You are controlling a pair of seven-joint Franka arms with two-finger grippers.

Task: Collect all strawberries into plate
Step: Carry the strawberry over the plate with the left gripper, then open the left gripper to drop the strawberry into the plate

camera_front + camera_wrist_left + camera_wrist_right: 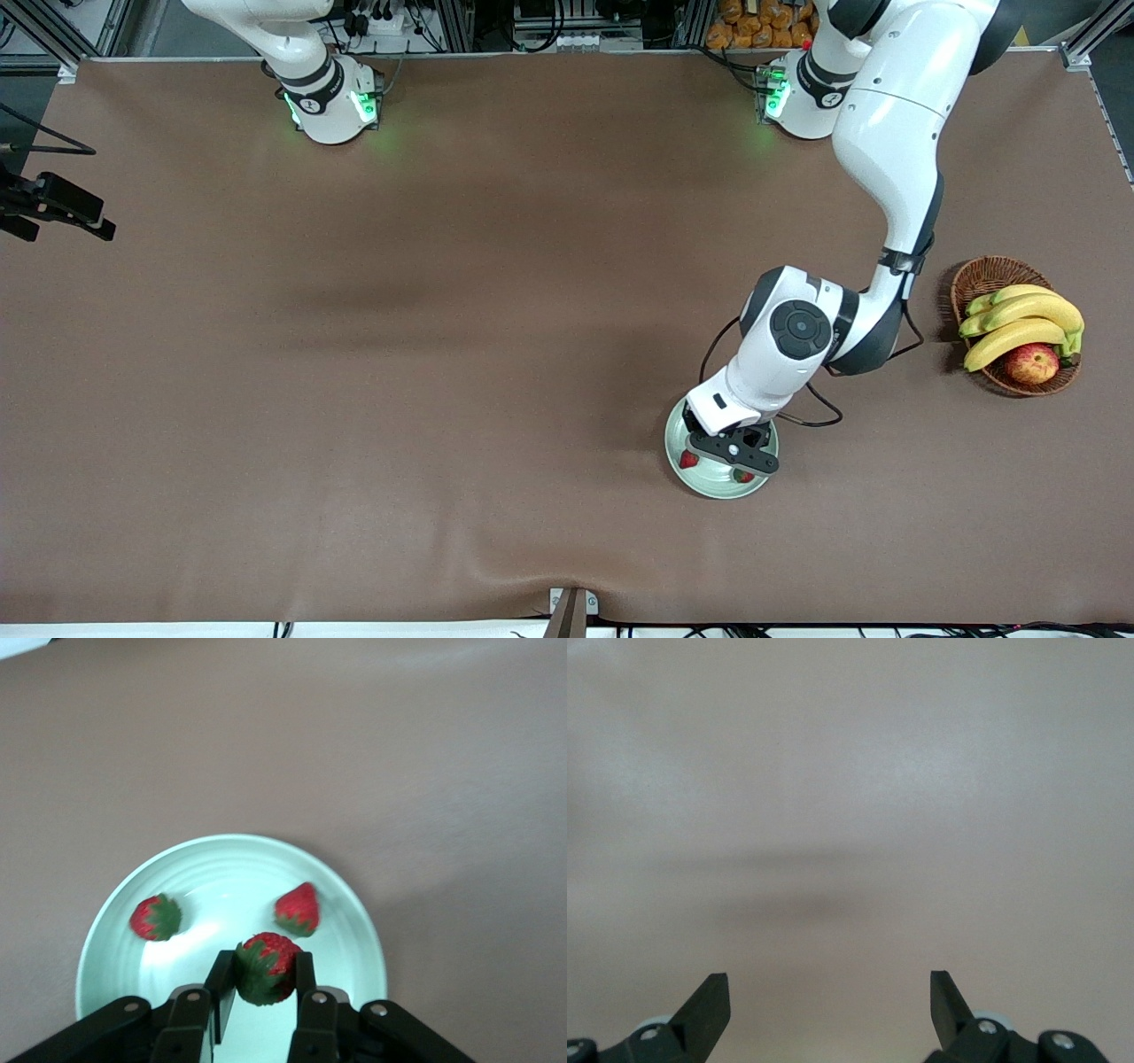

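**Last berry over the plate, left hand not yet let go**

Front view: the left arm reached from its base down to the plate (719, 486), which sat on the bench (443, 354) nearer the camera than the wicker basket (974, 279) w/ bananas (1019, 323) and an apple (1032, 362). The left hand (733, 452) hung directly over the plate, covering most of it, probably so a release would land inside the rim. Two red spots showed on the dish either side of the hand: one strawberry (688, 459) and another (742, 476). The right hand was partly in view at the far left edge, held high and still, so it looked parked and waiting.

Left wrist view: the left hand (266, 979) was clenched on the third strawberry (265, 967), pads pinching it at the sides, green cap facing the camera. It was held above the plate's (221, 859) inner area, apart from the two strawberries already lying there, one (156, 917) and one (298, 908). That gap was likely chosen so the drop wouldn't knock the others. Judged: task nearly done, release was the only step left.

Right wrist view: the right hand (830, 997) was spread wide, grasping nothing, over bare bench (850, 815). No task items in sight there.
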